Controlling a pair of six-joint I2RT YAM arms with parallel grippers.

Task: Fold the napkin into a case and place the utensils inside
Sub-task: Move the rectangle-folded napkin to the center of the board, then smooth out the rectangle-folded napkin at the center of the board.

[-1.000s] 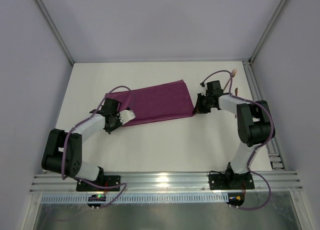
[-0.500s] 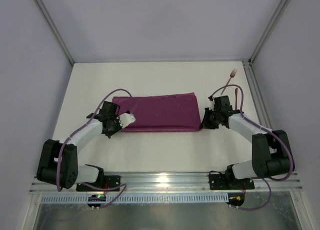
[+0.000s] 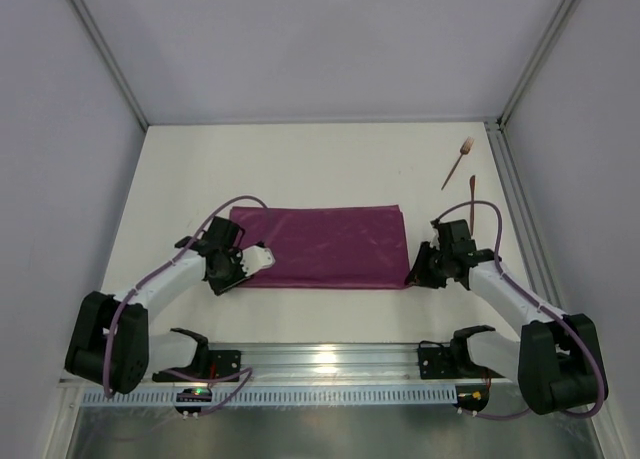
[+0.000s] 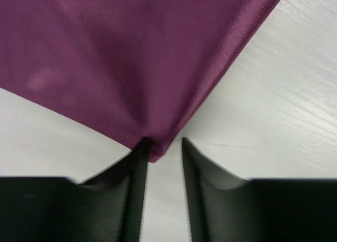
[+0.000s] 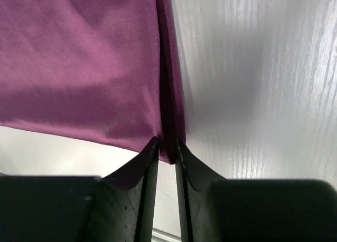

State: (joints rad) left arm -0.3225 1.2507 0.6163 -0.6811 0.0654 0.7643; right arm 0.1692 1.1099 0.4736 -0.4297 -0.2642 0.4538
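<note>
Both arms lie low over the table (image 3: 330, 164), elbows swung out to the sides and forearms angled inward to the near corners of the napkin (image 3: 320, 244). The cloth lies flat as a wide folded rectangle across the middle of the table, its long edges running left to right. The left gripper (image 3: 256, 260) sits at the near-left corner. In its wrist view the fingers (image 4: 134, 200) stand apart with bare table between them, and the corner's tip rests against one finger. The right gripper (image 3: 419, 276) is at the near-right corner, and its wrist view shows its fingers nearly together, pinching the napkin's layered edge. The fork (image 3: 458, 162) and knife (image 3: 472, 185) lie well apart from the cloth, at the far right beside the rail (image 3: 510, 179). Bare white table shows beyond the napkin's far edge, and a narrower strip lies between its near edge and the arms' bases.
</note>
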